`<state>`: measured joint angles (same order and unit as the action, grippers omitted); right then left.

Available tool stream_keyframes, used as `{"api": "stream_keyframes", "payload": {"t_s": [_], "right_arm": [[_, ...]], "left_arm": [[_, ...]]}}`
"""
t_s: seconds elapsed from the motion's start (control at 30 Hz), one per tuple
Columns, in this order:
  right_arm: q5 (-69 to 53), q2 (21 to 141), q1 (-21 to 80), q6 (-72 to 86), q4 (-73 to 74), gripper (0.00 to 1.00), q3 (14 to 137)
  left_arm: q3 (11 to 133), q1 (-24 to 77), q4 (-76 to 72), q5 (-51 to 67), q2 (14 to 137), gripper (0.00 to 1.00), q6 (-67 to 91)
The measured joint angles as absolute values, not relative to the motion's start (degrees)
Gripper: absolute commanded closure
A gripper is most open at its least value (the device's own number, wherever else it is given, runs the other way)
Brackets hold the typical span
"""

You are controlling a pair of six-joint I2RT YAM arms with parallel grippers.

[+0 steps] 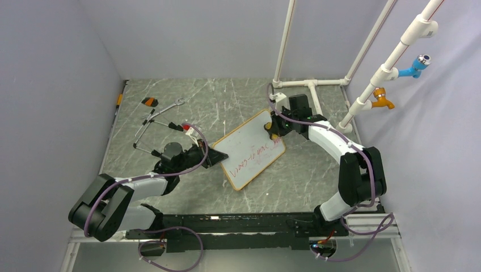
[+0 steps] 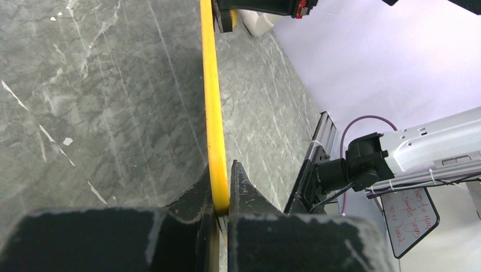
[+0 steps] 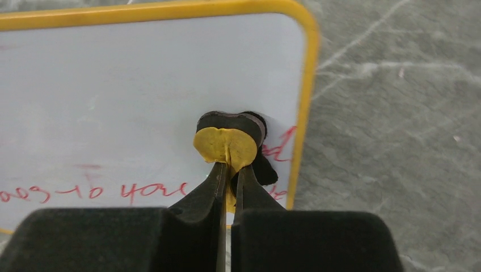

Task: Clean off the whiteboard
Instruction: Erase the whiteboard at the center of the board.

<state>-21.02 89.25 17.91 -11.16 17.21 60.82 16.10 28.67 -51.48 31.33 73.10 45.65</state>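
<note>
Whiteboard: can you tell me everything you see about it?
The whiteboard is a small flat white rectangle with a thin yellow-orange frame and rounded corners. Red handwriting runs across one part; the rest looks clean. It is held askew above the table. The left gripper is shut on its frame at one edge, and the right gripper, shut on a yellow eraser, presses it onto the writing near the opposite edge. The board does not lie flat on the table.

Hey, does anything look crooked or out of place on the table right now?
The whiteboard is held askew, diagonal to the table, its frame pinched in the left gripper. The right gripper holds a small yellow eraser against it near one edge. Nothing looks spilled or broken.
</note>
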Motion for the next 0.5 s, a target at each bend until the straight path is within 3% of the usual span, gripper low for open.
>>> {"api": "stream_keyframes", "payload": {"t_s": [0.5], "right_arm": [[-23.14,90.08,15.62,-12.8,17.47,1.0,60.88]], "left_arm": [[16.38,28.99,-51.13,32.1,73.1,1.0,45.84]]}}
